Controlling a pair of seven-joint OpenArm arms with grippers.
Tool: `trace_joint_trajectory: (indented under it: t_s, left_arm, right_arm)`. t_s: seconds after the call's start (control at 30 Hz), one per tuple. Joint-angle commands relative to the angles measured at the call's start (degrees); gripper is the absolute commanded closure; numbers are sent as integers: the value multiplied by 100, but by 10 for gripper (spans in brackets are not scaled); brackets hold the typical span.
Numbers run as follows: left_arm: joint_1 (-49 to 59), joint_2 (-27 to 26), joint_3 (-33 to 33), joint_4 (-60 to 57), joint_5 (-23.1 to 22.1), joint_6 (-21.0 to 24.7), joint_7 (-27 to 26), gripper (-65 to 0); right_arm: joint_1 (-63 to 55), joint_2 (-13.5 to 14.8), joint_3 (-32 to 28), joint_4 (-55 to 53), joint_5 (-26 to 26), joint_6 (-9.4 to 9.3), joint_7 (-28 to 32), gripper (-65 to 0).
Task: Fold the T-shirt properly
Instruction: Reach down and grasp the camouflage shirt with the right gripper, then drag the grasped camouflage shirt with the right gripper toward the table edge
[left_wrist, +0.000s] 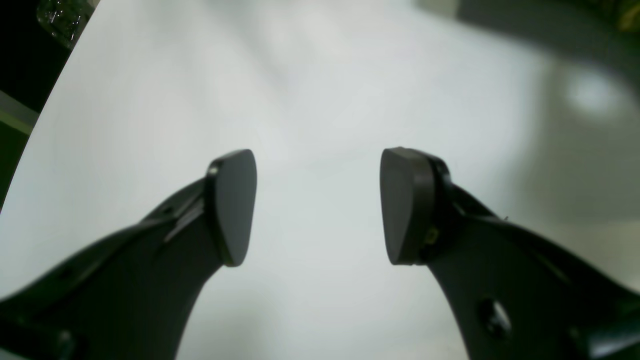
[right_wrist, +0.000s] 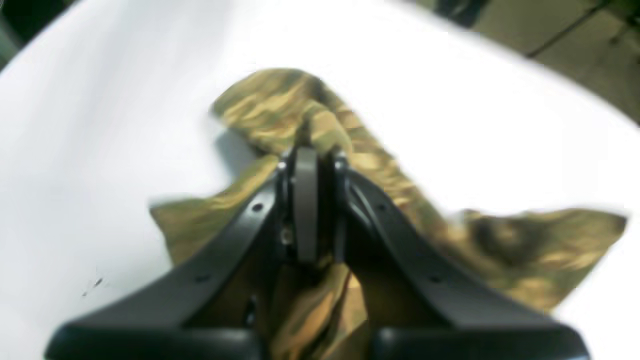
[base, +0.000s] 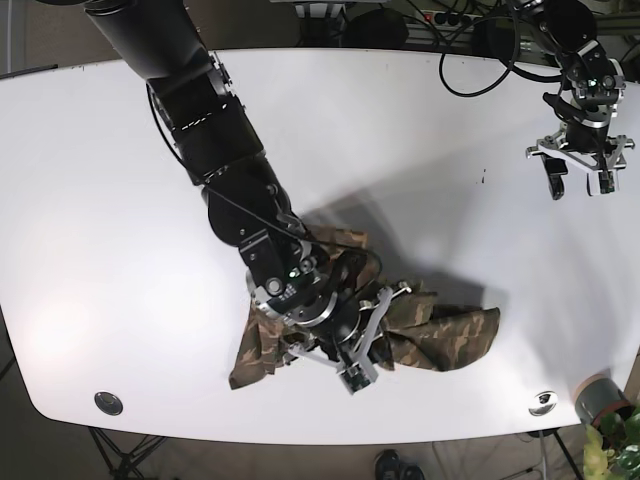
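Note:
The T-shirt (base: 440, 340) is a crumpled camouflage heap of olive and tan on the white table, near its front edge. My right gripper (right_wrist: 312, 165) is shut on a pinched fold of the T-shirt (right_wrist: 300, 110), with cloth bunched above and below the fingers. In the base view that right gripper (base: 355, 378) sits over the middle of the heap and hides part of it. My left gripper (left_wrist: 318, 205) is open with nothing between its pads, hovering over bare table. The base view shows the left gripper (base: 578, 180) at the far right, well away from the shirt.
The white table (base: 100, 200) runs wide to the left and behind the shirt. Cables (base: 480, 50) trail at the table's back edge. Round metal fittings (base: 108, 403) sit near the front corners. A plant and pot (base: 600, 410) stand off the table's front right corner.

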Motion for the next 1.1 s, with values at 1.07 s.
trace_joint_trajectory:
  t_s: [1.07]
  left_arm:
    - [-933, 626, 541, 363, -48, 22, -158, -351]
  right_arm:
    - [4283, 1935, 74, 89, 3209, 32, 147, -22]
